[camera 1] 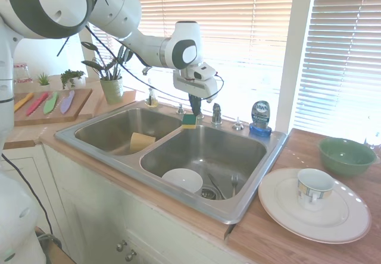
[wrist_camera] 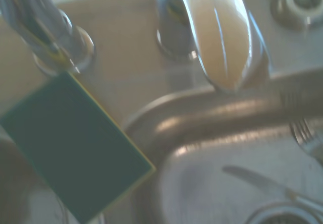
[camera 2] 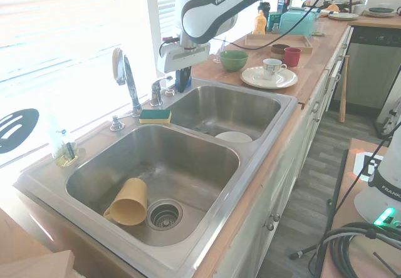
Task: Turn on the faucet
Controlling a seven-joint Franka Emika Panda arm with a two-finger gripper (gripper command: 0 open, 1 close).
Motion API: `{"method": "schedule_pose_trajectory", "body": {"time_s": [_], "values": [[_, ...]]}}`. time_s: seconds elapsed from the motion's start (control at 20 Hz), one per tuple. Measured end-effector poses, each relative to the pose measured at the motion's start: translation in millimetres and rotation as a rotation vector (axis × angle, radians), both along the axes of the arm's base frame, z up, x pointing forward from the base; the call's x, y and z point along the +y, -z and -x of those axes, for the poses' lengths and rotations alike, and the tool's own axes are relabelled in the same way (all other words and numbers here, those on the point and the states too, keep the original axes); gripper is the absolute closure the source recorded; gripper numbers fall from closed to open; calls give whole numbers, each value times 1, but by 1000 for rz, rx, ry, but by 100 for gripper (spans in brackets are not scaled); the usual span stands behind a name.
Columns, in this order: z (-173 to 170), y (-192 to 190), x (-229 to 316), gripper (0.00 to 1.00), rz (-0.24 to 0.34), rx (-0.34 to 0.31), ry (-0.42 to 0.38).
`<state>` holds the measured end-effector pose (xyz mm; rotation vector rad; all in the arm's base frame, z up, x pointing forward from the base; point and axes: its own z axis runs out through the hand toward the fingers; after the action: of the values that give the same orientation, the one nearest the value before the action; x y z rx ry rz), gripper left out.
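The faucet's chrome gooseneck spout point(camera 2: 128, 81) rises from the back ledge of the double sink, with its stubby lever handle point(camera 2: 156, 92) a short way to the right. In the first exterior view the handle point(camera 1: 216, 113) stands just right of my gripper point(camera 1: 194, 110), apart from it. My gripper hangs fingers-down behind the sink divider, beside a green-and-yellow sponge point(camera 1: 189, 120). Its dark fingers look pressed together and hold nothing. The wrist view shows the handle point(wrist_camera: 222, 37), the spout base point(wrist_camera: 48, 27) and the sponge point(wrist_camera: 70, 143) from close by.
A blue-capped dish soap bottle point(camera 1: 261, 118) and a low chrome cap point(camera 1: 238, 124) stand right of the handle. A white bowl point(camera 1: 183, 179) and cutlery lie in one basin, a yellow cup point(camera 2: 127, 201) in the other. A plate with a mug point(camera 1: 314, 188) and a green bowl point(camera 1: 346, 155) sit on the counter.
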<state>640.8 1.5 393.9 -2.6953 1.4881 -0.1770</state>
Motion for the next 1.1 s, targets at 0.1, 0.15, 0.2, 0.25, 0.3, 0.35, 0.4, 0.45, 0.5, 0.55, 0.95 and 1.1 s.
{"method": "schedule_pose_trajectory", "body": {"time_s": [0.1,0.15,0.2,0.25,0.3,0.35,0.4,0.45,0.5,0.55,0.95,1.1], "values": [[-3,5,-4,100,-8,44,7],[-5,5,-5,100,-9,46,9],[-8,3,-5,100,-10,40,10],[-12,1,-5,100,-10,34,11],[-15,-2,-6,100,-10,24,13],[-20,-4,-7,100,-9,14,16],[-25,-4,-8,100,-8,8,19],[-30,-3,-9,100,-8,4,24],[-35,0,-10,100,-7,2,30],[-40,4,-10,100,-6,2,32],[-67,14,-9,100,-5,-21,42],[-74,6,-12,100,1,-88,50]]}}
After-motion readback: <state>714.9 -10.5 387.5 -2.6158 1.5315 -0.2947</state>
